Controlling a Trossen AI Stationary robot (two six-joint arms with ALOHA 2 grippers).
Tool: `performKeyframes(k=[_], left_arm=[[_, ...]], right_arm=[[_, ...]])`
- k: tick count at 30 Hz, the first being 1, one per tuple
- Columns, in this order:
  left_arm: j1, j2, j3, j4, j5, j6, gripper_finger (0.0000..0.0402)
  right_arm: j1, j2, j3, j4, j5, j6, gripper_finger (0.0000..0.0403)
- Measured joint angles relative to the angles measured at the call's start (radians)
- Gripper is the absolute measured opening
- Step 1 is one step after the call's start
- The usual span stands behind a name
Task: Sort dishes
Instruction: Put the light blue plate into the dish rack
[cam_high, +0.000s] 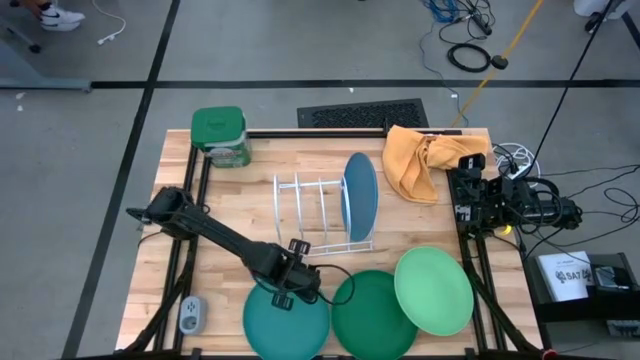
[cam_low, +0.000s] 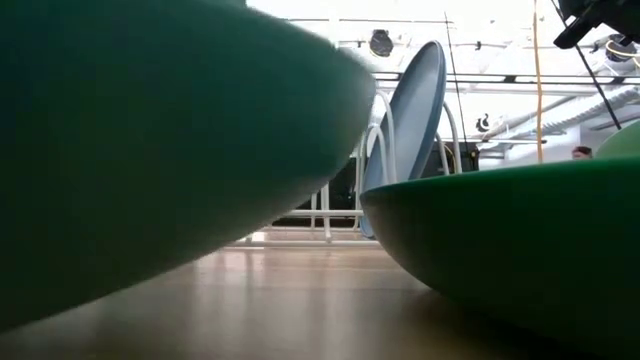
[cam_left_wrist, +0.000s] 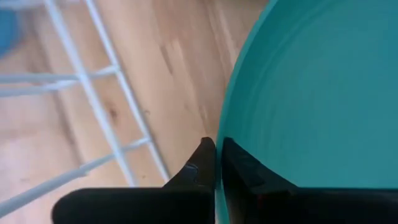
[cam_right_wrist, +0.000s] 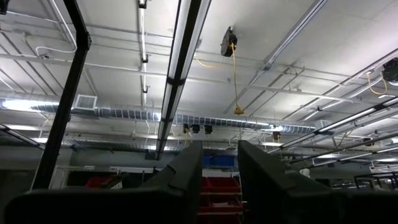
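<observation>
Tabletop: fingers (cam_left_wrist: 214, 163) pinching teal plate (cam_left_wrist: 311, 93) rim.

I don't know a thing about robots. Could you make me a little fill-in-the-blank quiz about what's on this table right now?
1. The left gripper has its fingers pinched on the rim of the ____ plate.
2. The blue plate stands on edge in the white wire ____.
3. The orange cloth lies beside the ____ gripper, parked at the table's edge.
4. The dark green plate lies between the teal plate and the ____ green plate.

Missing words: teal; rack; right; light
</observation>
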Motion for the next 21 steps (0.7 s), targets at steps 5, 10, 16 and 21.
performKeyframes(k=[5,10,16,21], left_arm=[[-0.006,-0.083,0.062,-0.037,-0.087,0.007,0.0007],[-0.018,-0.161,0.114,-0.041,-0.145,0.035,0.0007],[-0.041,-0.232,0.152,-0.036,-0.225,0.16,0.0002],[-0.057,-0.268,0.199,0.033,-0.4,0.37,0.0002]], right_arm=[[0.0,0.0,0.0,-0.001,0.0,0.0,0.0098],[0.0,0.0,0.0,-0.001,0.0,0.001,0.0098],[0.0,0.0,0.0,-0.002,0.0,0.001,0.0098],[0.0,0.0,0.0,-0.002,0.0,0.002,0.0098]])
